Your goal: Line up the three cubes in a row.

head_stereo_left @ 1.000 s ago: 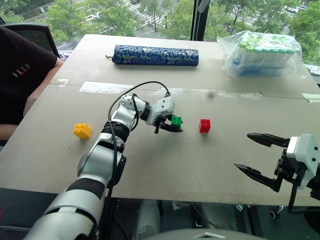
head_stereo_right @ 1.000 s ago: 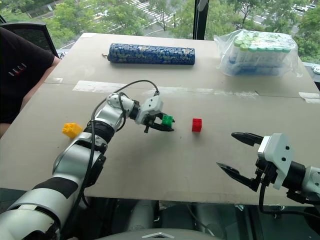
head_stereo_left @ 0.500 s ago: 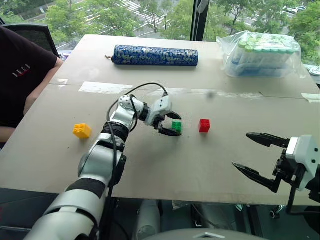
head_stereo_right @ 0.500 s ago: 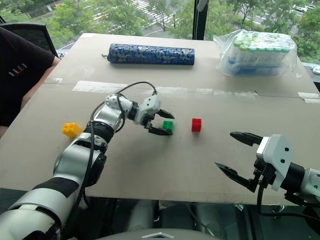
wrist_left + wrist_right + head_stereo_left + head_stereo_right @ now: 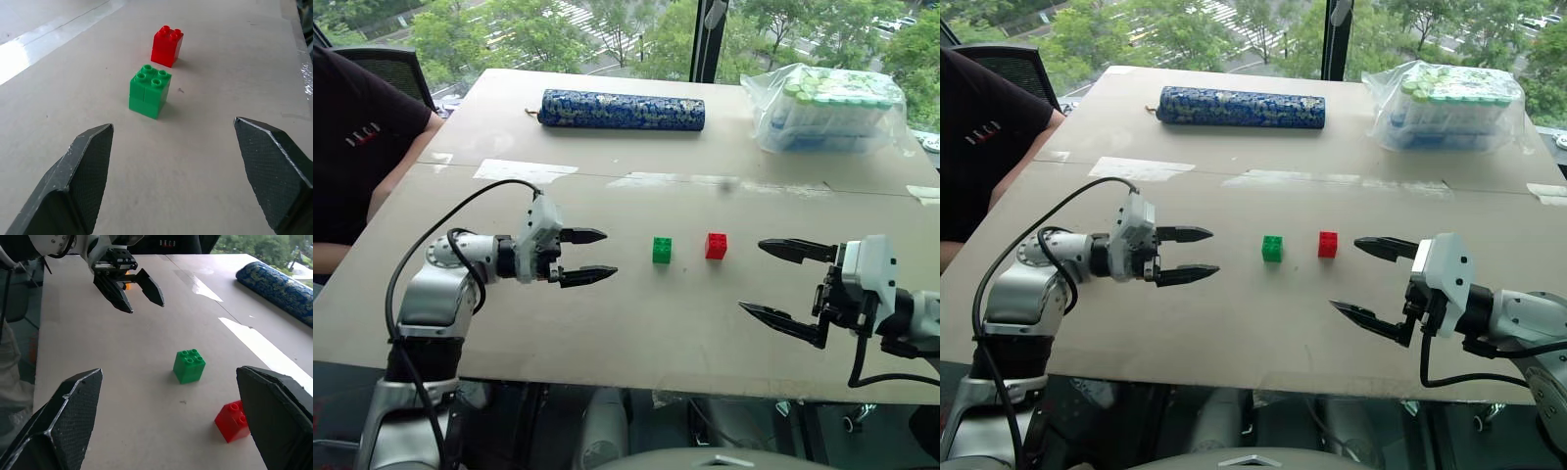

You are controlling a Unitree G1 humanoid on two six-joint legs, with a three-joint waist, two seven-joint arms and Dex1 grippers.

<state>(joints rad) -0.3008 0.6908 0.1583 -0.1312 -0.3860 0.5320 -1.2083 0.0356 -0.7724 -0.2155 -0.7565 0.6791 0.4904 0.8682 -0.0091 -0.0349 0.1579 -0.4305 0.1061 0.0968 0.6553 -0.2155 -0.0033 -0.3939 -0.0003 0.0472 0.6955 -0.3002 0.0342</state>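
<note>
Both fingers of our left gripper [image 5: 585, 256] stand wide apart and hold nothing. It hangs just above the brown table [image 5: 636, 333], on our left side, and points toward the blocks.

Next, going right, we see the green cube [image 5: 662, 250]. It sits flat on the table with its studs up, well apart from our left gripper. Just beside it, with a small gap between them, sits the red cube [image 5: 716, 245], also studs up. The two are side by side in a row. In the left wrist view the green cube [image 5: 149, 91] is the nearer one and the red cube [image 5: 167, 45] is behind it.

We cannot find the yellow-orange cube in the head views; in the right wrist view a tiny orange bit peeks out behind our left gripper, too small to tell.

On the right, our right gripper [image 5: 771, 279] also has its fingers wide apart and empty. It hangs near the red cube but does not touch it.

At the far side of the table lie a long blue patterned cylinder [image 5: 622, 109] and a clear plastic bag of tubes [image 5: 827, 106]. A person in a dark shirt [image 5: 357, 147] sits at our left.
</note>
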